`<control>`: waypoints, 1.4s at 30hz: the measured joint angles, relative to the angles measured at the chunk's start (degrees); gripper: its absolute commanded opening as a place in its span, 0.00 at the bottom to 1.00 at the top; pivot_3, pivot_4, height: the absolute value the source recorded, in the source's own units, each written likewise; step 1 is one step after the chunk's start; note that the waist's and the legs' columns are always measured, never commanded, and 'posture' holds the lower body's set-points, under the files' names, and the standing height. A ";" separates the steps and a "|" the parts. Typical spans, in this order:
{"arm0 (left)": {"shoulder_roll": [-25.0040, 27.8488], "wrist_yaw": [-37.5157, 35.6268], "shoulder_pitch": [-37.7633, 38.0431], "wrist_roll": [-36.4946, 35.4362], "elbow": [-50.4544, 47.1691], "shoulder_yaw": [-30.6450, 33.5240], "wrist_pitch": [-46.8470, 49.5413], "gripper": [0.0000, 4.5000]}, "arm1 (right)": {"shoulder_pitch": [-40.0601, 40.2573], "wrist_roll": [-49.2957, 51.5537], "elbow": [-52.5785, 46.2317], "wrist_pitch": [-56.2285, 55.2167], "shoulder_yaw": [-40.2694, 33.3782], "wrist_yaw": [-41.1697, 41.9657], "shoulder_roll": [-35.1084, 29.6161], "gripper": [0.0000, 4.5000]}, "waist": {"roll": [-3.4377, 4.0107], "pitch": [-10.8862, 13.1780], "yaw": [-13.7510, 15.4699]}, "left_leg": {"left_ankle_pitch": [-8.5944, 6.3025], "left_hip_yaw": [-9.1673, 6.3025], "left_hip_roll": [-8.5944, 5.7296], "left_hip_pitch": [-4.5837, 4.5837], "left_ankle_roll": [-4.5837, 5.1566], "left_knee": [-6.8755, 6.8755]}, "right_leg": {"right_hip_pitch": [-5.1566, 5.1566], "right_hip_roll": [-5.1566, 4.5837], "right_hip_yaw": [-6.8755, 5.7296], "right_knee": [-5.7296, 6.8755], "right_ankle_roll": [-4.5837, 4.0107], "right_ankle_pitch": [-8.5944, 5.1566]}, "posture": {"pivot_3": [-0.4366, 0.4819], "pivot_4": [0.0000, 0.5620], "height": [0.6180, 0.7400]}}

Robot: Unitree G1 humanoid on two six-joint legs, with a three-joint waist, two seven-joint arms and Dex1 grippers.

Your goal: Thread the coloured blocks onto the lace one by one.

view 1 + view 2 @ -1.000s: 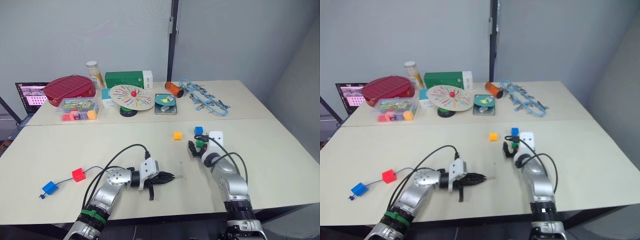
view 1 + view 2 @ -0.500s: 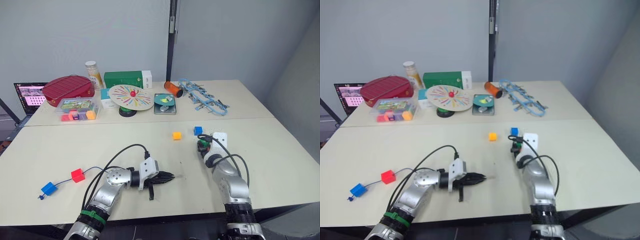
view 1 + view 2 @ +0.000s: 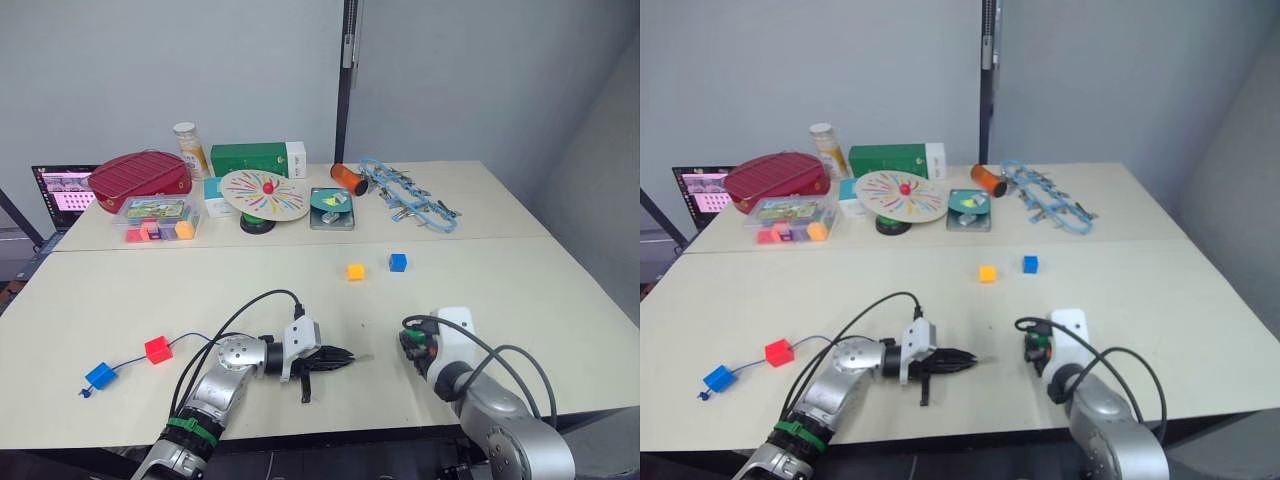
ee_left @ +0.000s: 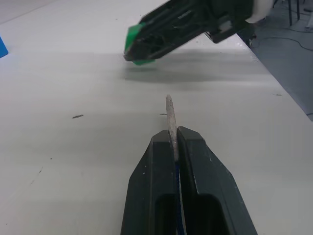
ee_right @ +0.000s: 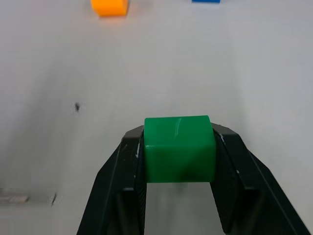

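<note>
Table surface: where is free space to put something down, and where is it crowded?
Free: the near table right of the blue block, and the wide patch between the red block and the orange-yellow block. Crowded: the far half, from the clear tray to the light-blue tangle.

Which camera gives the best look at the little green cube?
The right wrist view: the green cube sits large and centred, pinched between the right claw's fingers. The left wrist view shows it from the side, partly hidden by that claw. In the eye views it is just a small green speck.
</note>
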 measured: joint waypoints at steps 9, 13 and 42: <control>-0.87 -2.02 -1.87 -0.07 3.21 -0.17 -1.34 0.00 | 2.36 4.67 -4.45 5.63 -3.57 0.50 3.11 0.71 | 0.01 -0.01 0.34 | 0.01 0.00 -0.01 0.04 0.01 0.01 | 0.08 0.00 -0.01 -0.05 0.01 0.00 | 0.48 0.27 1.00; -1.47 -1.99 -1.98 0.19 3.61 -0.17 -1.91 0.00 | 2.23 6.27 -4.44 6.18 -4.89 4.22 -2.99 0.99 | 0.01 -0.01 0.55 | 0.01 0.00 -0.04 0.03 0.02 0.03 | 0.10 -0.02 -0.01 -0.07 0.03 0.00 | 0.48 0.27 1.00; -1.25 2.36 3.69 -0.02 -3.98 -0.41 0.26 0.00 | -19.91 8.90 34.64 -29.76 4.44 67.49 -49.36 0.99 | 0.03 -0.01 0.68 | -0.17 0.19 0.16 -0.18 0.29 0.47 | 0.14 -0.11 0.01 -0.24 0.15 0.04 | 0.48 0.27 1.00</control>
